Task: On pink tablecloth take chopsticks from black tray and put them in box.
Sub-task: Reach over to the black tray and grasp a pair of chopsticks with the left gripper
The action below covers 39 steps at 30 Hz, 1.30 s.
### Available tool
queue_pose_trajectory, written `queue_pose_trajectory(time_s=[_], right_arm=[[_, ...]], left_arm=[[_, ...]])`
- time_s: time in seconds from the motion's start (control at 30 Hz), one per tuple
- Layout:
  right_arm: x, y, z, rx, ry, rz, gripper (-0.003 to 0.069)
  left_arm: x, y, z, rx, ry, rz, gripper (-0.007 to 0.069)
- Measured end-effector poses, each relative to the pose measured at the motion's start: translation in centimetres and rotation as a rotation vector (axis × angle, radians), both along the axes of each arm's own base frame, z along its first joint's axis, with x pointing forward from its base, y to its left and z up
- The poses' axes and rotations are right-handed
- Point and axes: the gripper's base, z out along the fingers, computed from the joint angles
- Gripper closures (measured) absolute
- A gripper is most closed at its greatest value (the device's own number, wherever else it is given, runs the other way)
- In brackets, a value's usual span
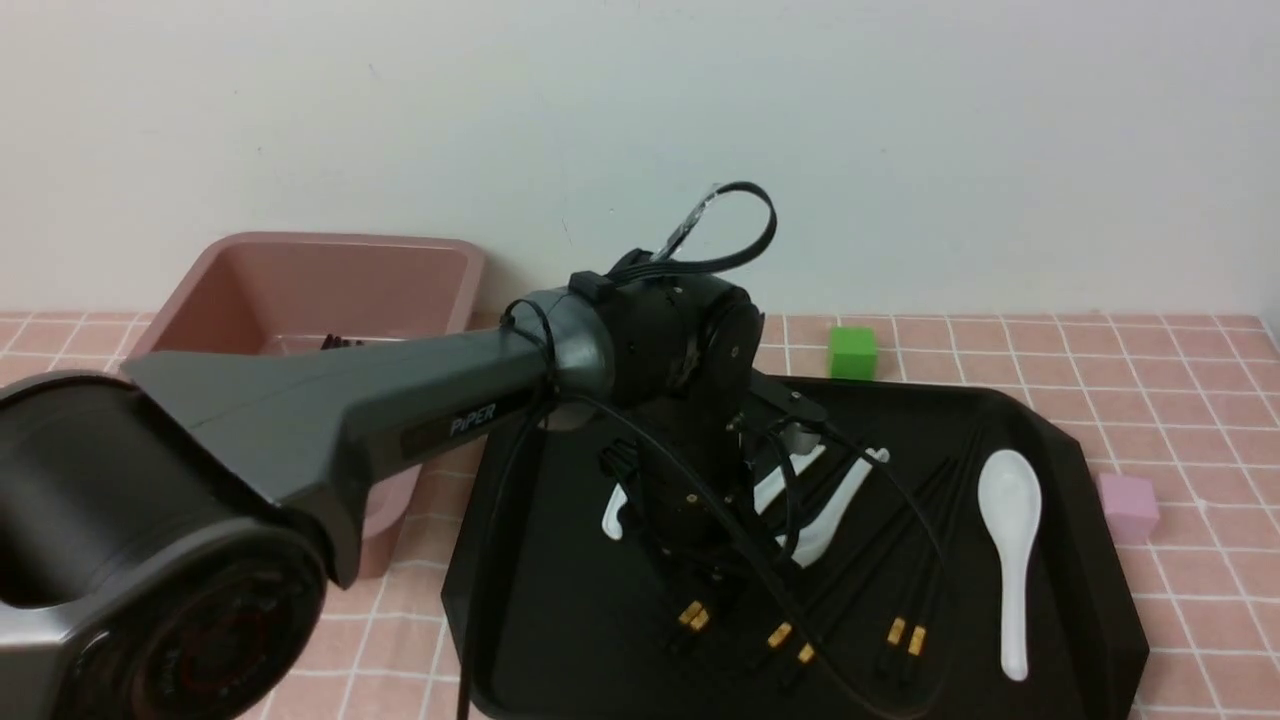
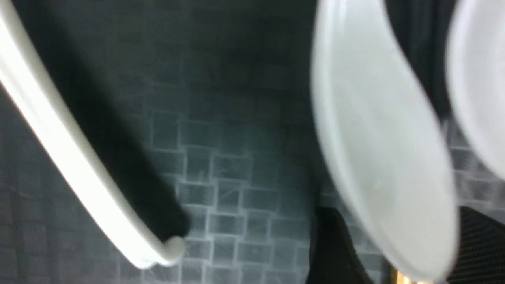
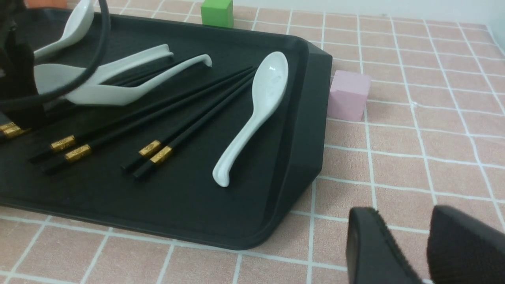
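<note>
The black tray (image 1: 1080, 450) lies on the pink tablecloth (image 1: 1180, 390). Several black chopsticks (image 1: 905, 635) with gold bands rest on it among white spoons (image 1: 1010, 540). My left gripper (image 1: 700, 590) points down low over the tray, just above one gold-banded pair. Close up, the left gripper (image 2: 394, 213) stands open. A blurred spoon bowl (image 2: 378, 157) and a gold band (image 2: 400, 278) show between its fingers. The dusty-pink box (image 1: 300, 290) stands at the back left with dark stick ends inside. My right gripper (image 3: 400, 215) hovers open over bare cloth beside the tray (image 3: 311, 118).
A green cube (image 1: 852, 352) sits behind the tray and a pink cube (image 1: 1128, 505) at its right side. The left arm's cable loops over the spoons. A white wall closes the back. The right arm does not show in the front view.
</note>
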Motion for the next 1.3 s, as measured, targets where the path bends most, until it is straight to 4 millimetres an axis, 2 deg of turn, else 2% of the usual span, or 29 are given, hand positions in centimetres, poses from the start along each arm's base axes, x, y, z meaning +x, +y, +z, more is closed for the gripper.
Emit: queue_pose_trajectory(time_s=[0.3,0.47,0.57,0.6,0.9,1.0,1.07,1.13,1.2,1.23,1.27,1.3], right_arm=[[0.0,0.0,0.0,0.0,0.0,0.0,0.0419],[0.0,0.0,0.0,0.0,0.0,0.0,0.0419],[0.0,0.0,0.0,0.0,0.0,0.0,0.0419],[0.0,0.0,0.0,0.0,0.0,0.0,0.0419],[0.0,0.0,0.0,0.0,0.0,0.0,0.0419],[0.0,0.0,0.0,0.0,0.0,0.0,0.0419],[0.0,0.0,0.0,0.0,0.0,0.0,0.0419],[0.0,0.0,0.0,0.0,0.0,0.0,0.0419],[0.0,0.0,0.0,0.0,0.0,0.0,0.0419],[0.0,0.0,0.0,0.0,0.0,0.0,0.0419],[0.0,0.0,0.0,0.0,0.0,0.0,0.0419],[0.0,0.0,0.0,0.0,0.0,0.0,0.0419]], left_arm=[[0.3,-0.1,-0.6,0.017,-0.001,-0.006,0.0256],[0.2,0.0,-0.7,0.027,0.009,0.019,0.036],[0.1,0.1,-0.6,0.029,0.024,0.068,0.0497],[0.2,0.1,-0.6,0.03,0.026,0.084,0.0508],[0.1,0.3,-0.2,0.022,0.03,0.134,0.0501],[-0.2,0.4,1.1,0.0,0.036,0.142,0.0501],[-0.7,0.5,3.4,-0.049,0.024,0.15,0.0501],[-1.0,0.5,4.6,-0.075,0.022,0.154,0.0501],[-2.0,0.7,7.7,-0.137,0.015,0.156,0.0501],[-2.6,0.9,8.9,-0.152,0.001,0.149,0.0501],[-2.7,0.9,9.1,-0.156,-0.002,0.147,0.0501],[-3.8,1.2,10.7,-0.169,-0.026,0.132,0.0501]])
